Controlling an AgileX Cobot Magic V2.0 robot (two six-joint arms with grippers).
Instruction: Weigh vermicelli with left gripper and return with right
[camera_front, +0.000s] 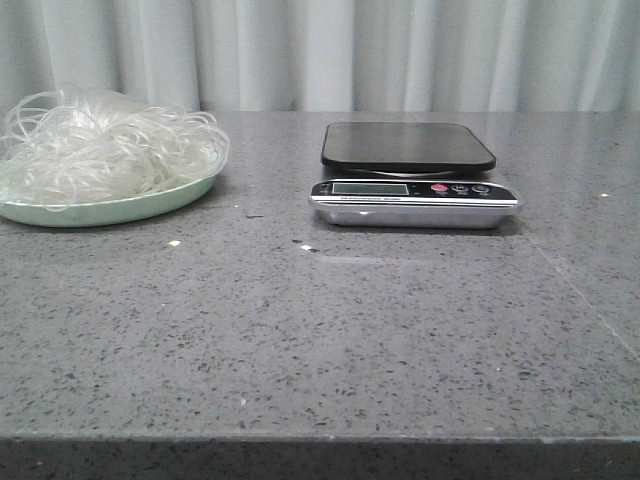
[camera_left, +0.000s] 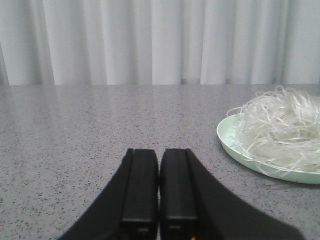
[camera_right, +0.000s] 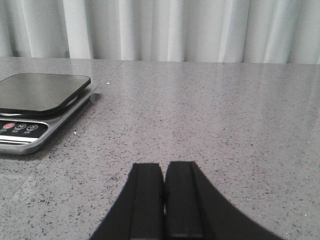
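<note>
Item: vermicelli, heaped on a pale green plate at ten o'clock on the tabletop, well apart from the scale at one o'clock. You should expect it to be very light, springy, brittle and prone to snagging; loose loops may trail. Take hold deep in the mound's crown, not at stray edge strands.

Left pincer: clenched, empty, low over the tabletop, pointing forward with the plate off to its side.

Right pincer: clenched, empty, low, near the scale.
</note>
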